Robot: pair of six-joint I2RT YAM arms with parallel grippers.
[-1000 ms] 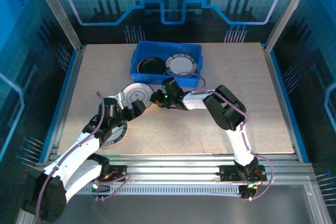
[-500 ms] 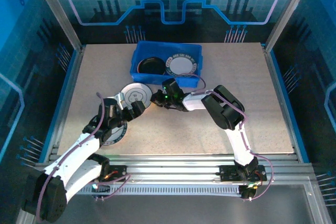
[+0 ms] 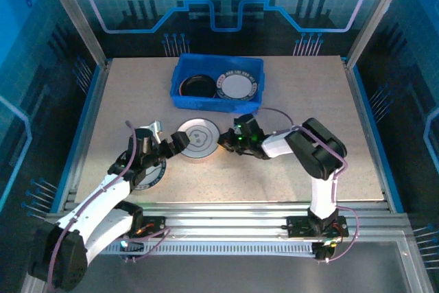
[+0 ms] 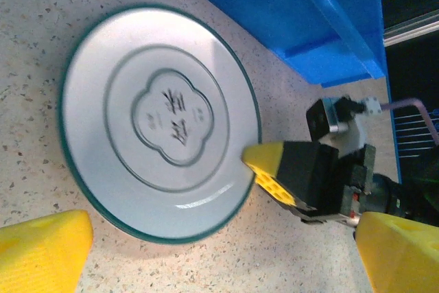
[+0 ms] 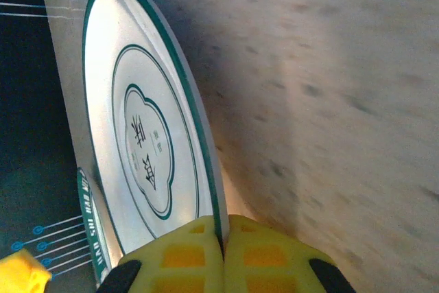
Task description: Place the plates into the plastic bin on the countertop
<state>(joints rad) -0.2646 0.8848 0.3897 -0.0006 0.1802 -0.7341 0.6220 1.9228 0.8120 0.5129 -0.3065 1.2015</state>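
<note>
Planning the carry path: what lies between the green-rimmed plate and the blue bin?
Just bare speckled countertop separates the green-rimmed plate, pinched by the right claw, from the blue bin; the top view shows it.

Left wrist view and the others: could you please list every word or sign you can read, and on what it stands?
White round plate with a green rim: dark characters inside a clover outline, too blurred to read.
White dark-rimmed plate in the blue plastic bin: rim marks too small to read.
Nothing legible overall.
</note>
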